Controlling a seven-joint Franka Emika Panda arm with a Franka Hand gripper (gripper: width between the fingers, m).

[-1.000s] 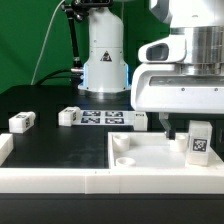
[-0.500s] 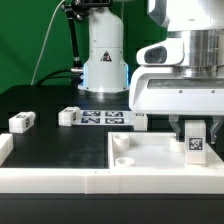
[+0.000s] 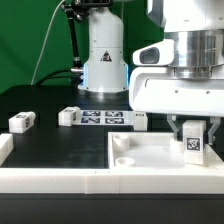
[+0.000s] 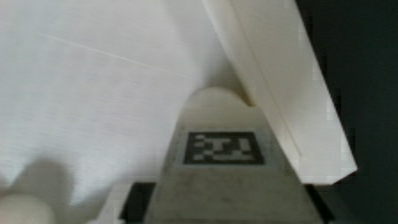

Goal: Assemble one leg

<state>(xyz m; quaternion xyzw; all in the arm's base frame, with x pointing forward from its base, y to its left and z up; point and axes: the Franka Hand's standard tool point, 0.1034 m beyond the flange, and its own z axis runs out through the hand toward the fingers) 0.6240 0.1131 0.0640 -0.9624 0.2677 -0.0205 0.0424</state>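
Note:
A leg [image 3: 194, 143], a small white block with a black-and-white tag facing the camera, stands upright on the large flat white panel [image 3: 150, 152] at the exterior view's right. My gripper [image 3: 193, 131] has come down over it, with one finger on each side of the block. In the wrist view the leg [image 4: 224, 150] fills the space between the dark fingers [image 4: 150, 200], with no gap showing on either side. It stands on the panel [image 4: 89, 80]. The gripper is shut on the leg.
Three more legs lie on the black table: one at the far left [image 3: 22, 121], one left of the marker board [image 3: 69, 116], one right of it [image 3: 140, 121]. The marker board [image 3: 105, 118] lies behind. The arm's white base [image 3: 104, 60] stands at the back. A white rail [image 3: 50, 180] runs along the front.
My gripper has stayed over the leg, and its fingers have closed in on the block. The leg has shifted slightly left.

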